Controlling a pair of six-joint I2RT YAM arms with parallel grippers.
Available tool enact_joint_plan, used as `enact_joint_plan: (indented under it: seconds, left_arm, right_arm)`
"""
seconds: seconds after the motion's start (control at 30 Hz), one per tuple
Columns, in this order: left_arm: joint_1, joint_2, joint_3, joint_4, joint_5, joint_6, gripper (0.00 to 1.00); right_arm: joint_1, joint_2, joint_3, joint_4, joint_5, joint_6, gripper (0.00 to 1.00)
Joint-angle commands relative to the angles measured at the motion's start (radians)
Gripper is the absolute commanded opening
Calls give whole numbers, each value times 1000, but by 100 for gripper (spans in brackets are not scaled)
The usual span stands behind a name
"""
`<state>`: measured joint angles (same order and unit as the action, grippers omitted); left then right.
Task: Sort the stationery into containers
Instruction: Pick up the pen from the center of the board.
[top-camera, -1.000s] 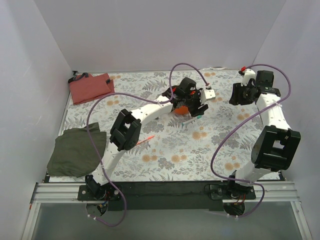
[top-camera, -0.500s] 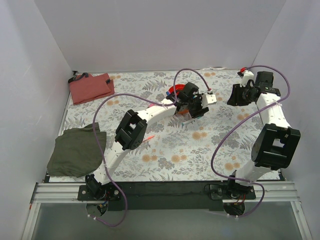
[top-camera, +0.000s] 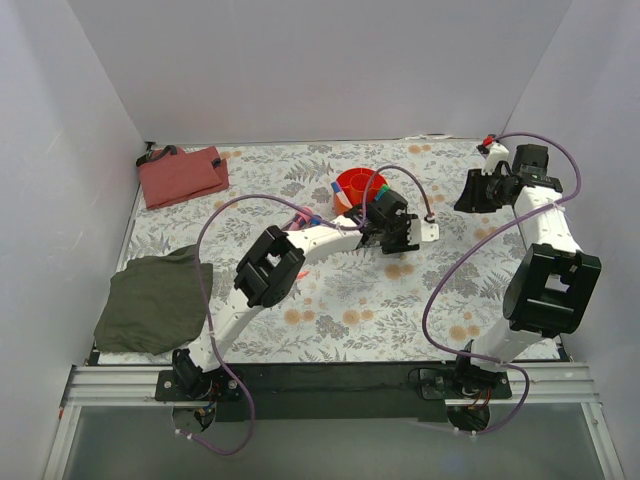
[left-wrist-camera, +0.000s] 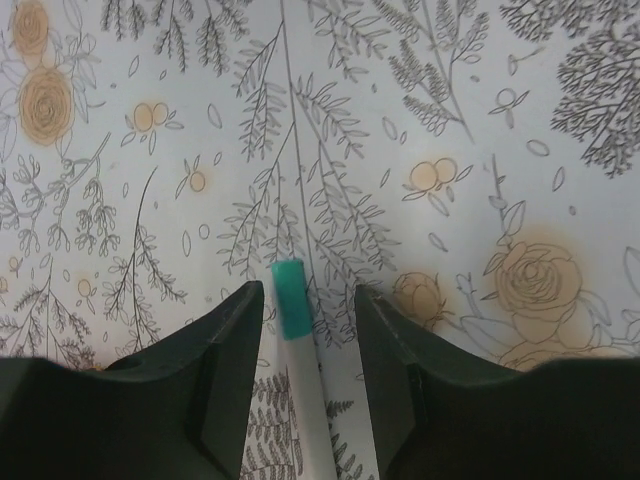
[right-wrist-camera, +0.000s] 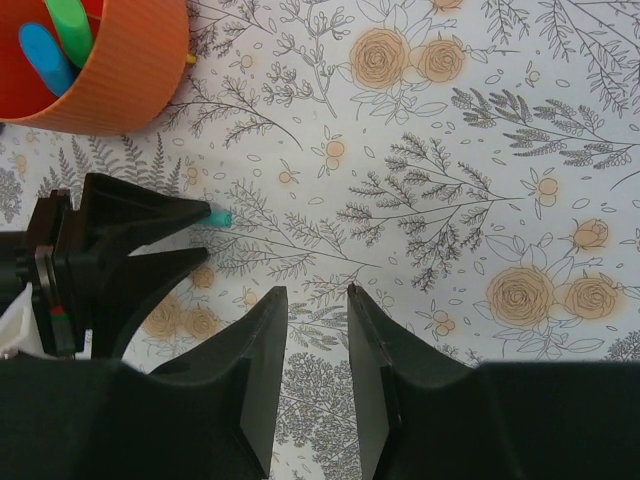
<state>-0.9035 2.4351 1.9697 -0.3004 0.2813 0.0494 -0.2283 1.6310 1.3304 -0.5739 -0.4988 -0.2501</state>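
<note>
A thin white felt-tip with a teal cap (left-wrist-camera: 290, 298) lies flat on the floral table. My left gripper (left-wrist-camera: 308, 300) is open, with one jaw on each side of the pen and not touching it. From above, the left gripper (top-camera: 398, 240) sits just in front and to the right of the orange cup (top-camera: 360, 186). The cup (right-wrist-camera: 100, 70) holds a blue-capped and a green-capped marker. The teal cap (right-wrist-camera: 218, 217) shows at the left jaw tips. My right gripper (right-wrist-camera: 315, 295) is open and empty, hovering at the far right (top-camera: 468, 195).
A pink tube and a blue-capped pen (top-camera: 306, 217) lie beside the left forearm. A red pouch (top-camera: 180, 175) lies at the back left. An olive-green cloth (top-camera: 155, 305) lies at the near left. White walls enclose the table.
My left gripper has moved away from over the orange cup, toward the front right, and come down around the teal-capped felt-tip. The cup is now uncovered. The right arm has barely moved.
</note>
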Motion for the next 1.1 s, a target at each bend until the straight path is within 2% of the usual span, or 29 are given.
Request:
enact_joint_plan:
  seconds: [0.0,0.3,0.4,0.57,0.8,1.07]
  left_arm:
    - [-26,-58,4,-3,-63,79,42]
    - [-26,-5,75,-91,-39,56,39]
    - [-20,7,90,-114,-22,37,41]
    - [15,54,204,-212,56,13,41]
    - [35,94,225,-279,108,3,33]
    - [38,111,224,-269,145,-2,24]
  right_arm:
    - [-9,9,7,22,-43,18,38]
    - [-20,20,-7,26,-55,15,36]
    - [-23,23,-2,26,-57,12,36]
    - [-28,29,1,25,-58,14,36]
    - [-40,49,4,25,-73,23,33]
    - [-48,67,13,23,-83,23,28]
